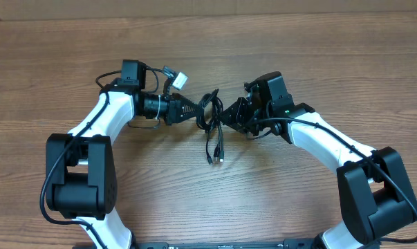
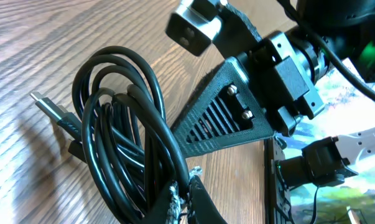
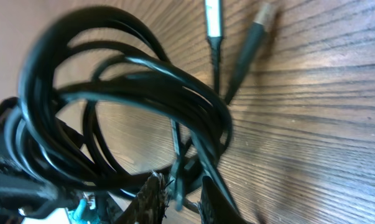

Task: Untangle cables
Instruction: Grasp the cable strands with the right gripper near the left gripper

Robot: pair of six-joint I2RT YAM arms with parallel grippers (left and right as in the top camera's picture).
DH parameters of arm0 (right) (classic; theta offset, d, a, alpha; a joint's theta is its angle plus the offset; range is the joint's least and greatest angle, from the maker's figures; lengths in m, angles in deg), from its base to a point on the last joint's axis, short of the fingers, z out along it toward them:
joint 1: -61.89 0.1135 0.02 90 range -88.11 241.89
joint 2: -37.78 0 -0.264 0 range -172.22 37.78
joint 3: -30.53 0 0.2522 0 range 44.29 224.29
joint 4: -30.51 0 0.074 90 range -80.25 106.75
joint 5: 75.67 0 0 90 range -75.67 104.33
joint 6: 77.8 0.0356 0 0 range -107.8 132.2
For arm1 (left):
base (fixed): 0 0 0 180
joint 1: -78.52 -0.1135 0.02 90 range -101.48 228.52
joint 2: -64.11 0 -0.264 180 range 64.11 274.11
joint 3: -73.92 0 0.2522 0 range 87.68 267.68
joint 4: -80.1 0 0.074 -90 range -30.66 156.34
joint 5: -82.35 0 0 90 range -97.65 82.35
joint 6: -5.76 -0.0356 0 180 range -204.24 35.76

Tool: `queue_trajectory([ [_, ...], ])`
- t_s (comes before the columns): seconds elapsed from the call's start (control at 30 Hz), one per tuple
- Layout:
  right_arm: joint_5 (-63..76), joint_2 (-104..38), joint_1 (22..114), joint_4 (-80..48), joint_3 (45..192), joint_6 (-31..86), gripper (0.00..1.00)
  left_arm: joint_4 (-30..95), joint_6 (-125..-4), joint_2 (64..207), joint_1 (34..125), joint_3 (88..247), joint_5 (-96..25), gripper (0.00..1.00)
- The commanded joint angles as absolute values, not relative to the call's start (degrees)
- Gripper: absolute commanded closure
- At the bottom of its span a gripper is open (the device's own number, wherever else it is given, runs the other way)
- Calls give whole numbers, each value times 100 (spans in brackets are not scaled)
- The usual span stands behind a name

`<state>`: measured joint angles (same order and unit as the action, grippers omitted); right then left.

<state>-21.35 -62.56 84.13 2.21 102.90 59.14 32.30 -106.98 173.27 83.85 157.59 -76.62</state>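
Your left gripper (image 1: pixel 197 111) is clamped on the cables (image 1: pixel 211 119), one looped bundle just beside it; right gripper (image 1: pixel 223 115) opposite it, jaws narrow, can't tell if gripping; nothing separated yet, all untangling left

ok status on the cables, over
left gripper shut on cables. right gripper at them too, grip unclear. cables bunched, plugs loose. gripper tips nearly meeting.

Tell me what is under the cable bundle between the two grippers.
Bare wooden table shows through the loops of the cable bundle, and its plug ends hang above the wood. Anything beneath the overlapping coils themselves is hidden.
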Motion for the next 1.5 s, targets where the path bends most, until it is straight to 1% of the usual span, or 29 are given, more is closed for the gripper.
queue_trajectory([
  [0.0,-2150,-6103,8443,277,10395,6065,82,3282,-10849,17272,8527,15895,-7776,96],
  [0.1,-2113,-6103,8511,275,10393,6065,82,3326,-10845,17272,8592,15895,-7778,96],
  [0.3,-1254,-6103,8813,-31,10393,6213,82,3344,-10847,17272,8664,15895,-7774,95],
  [0.47,-1230,-6103,8819,-46,10393,6216,82,3361,-10847,17272,8664,15895,-7774,95],
  [0.53,-1167,-6103,8819,-79,10393,6211,89,3363,-10847,17272,8664,15895,-7772,95],
  [0.6,-1049,-6103,8819,-134,10393,6213,90,3361,-10847,17272,8664,15895,-7754,95],
  [0.73,-916,-6103,8819,-203,10393,6209,87,3365,-10843,17272,8664,15895,-7511,96],
  [0.9,-664,-6103,8819,-199,10393,6211,85,3365,-10823,17272,8664,15895,-7516,96],
  [1.17,-494,-6103,8819,-225,10393,6168,96,3370,-10823,17272,8664,15895,-7505,95],
  [1.37,24,-6103,8819,-706,10388,6168,96,3376,-10823,17272,8664,15895,-7498,95],
  [1.47,31,-6103,8819,-787,10388,5997,96,3381,-10823,17272,8664,15895,-7496,95],
])
